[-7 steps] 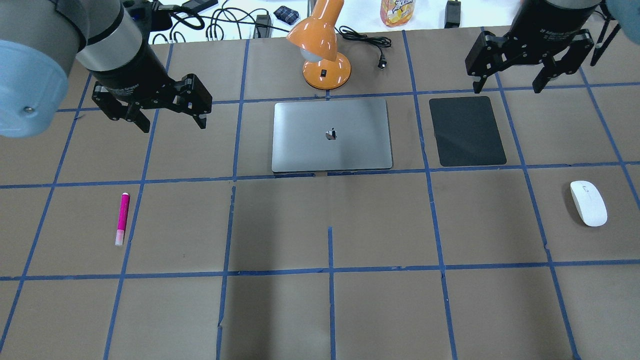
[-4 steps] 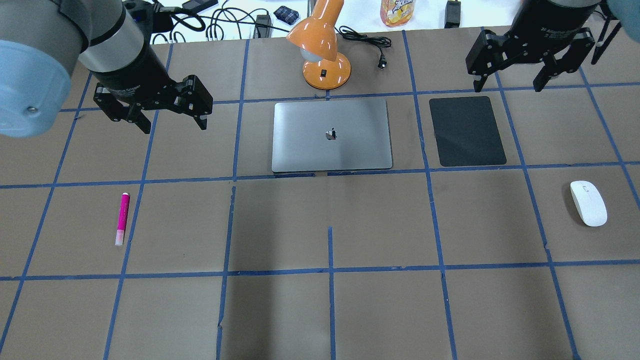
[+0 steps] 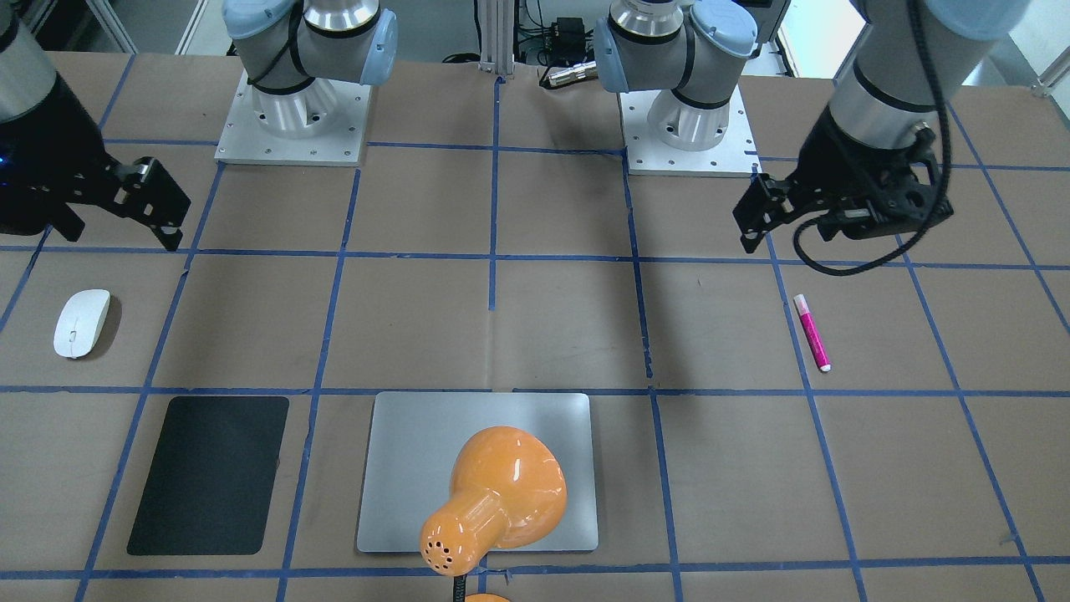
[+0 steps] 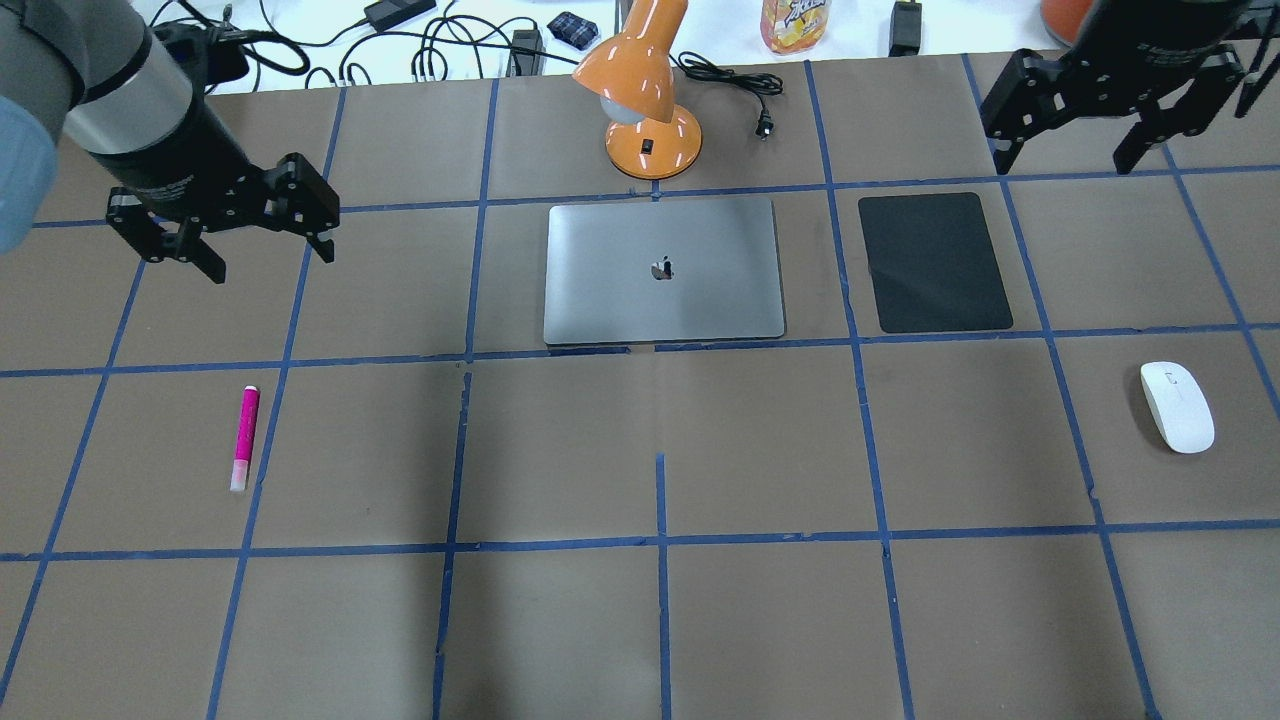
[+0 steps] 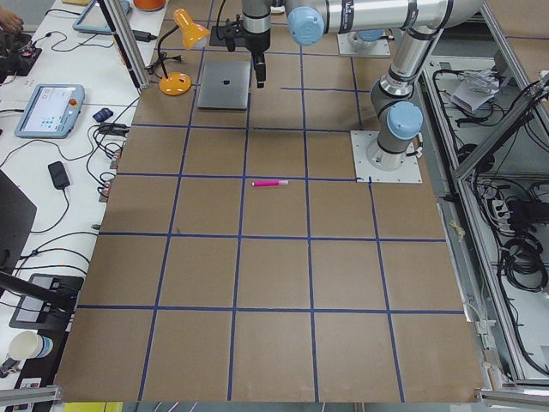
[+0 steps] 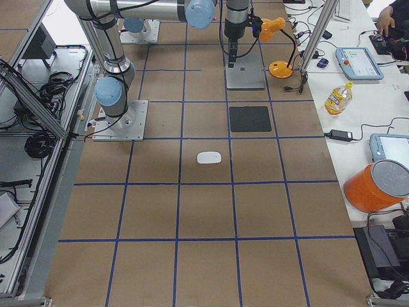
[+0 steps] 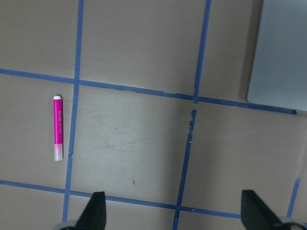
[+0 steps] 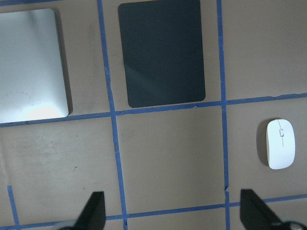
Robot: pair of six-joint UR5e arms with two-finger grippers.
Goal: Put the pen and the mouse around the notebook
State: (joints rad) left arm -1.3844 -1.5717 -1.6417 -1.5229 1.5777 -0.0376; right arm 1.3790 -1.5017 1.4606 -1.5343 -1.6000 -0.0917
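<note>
The magenta pen lies on the brown table at the left, alone in a taped square. Well beyond it, my left gripper hovers open and empty; its wrist view shows the pen left of the spread fingertips. The silver-grey notebook lies flat at the centre back. At the right edge rests the white mouse. High above the back right corner my right gripper hangs open and empty; its wrist view has the mouse at the right and the notebook at the left.
A matte black pad lies just right of the notebook. An orange desk lamp stands behind the notebook, its cord trailing right. Cables and a bottle sit on the white bench beyond. Blue tape lines grid the table.
My left gripper has swung left, away from the notebook. My right gripper has shifted right and farther back. Both stay open; pen, mouse and notebook have not moved.
</note>
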